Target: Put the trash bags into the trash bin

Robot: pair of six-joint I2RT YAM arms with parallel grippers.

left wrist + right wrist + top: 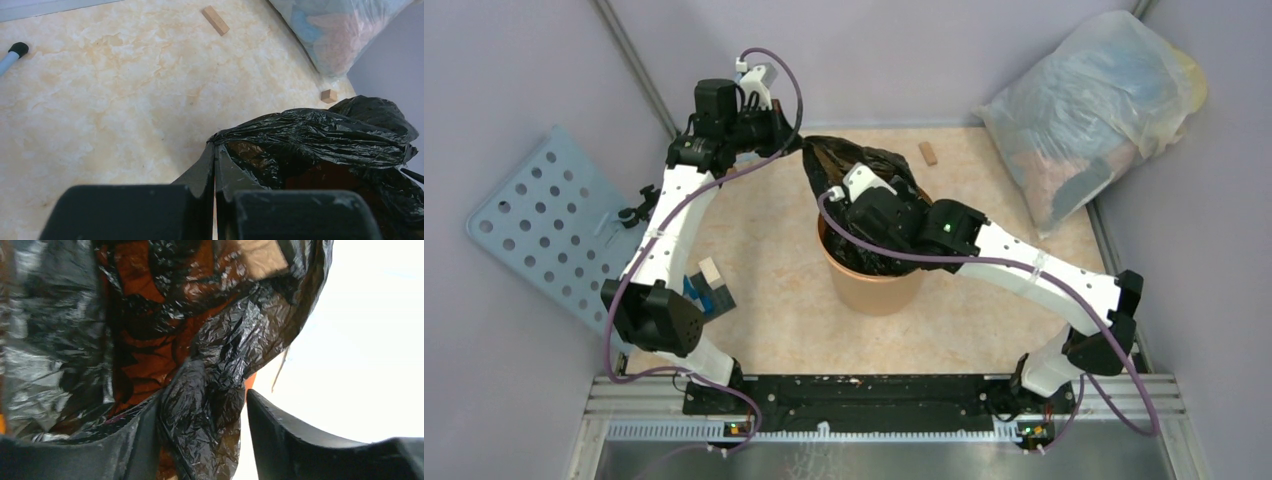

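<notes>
Best done by working the slack downward, not sideways: press the bunched film toward the middle of the trash bin [876, 292], and release only once settled below the rim, to stop any ballooning back out. Left gripper [215, 148] pinched fully shut on a corner of the trash bag [864, 160], raised just beyond the bin's far-left rim — worth lowering in over the opening before letting go. Right gripper [202, 399] directly above the bin, jaws standing apart with a crumpled fold filling most of the gap; clamped or merely nudging, impossible to tell. Bag draped over and partly inside the bin, near the middle of the table [774, 320], with its far part humped above the rim toward the table's far edge.
</notes>
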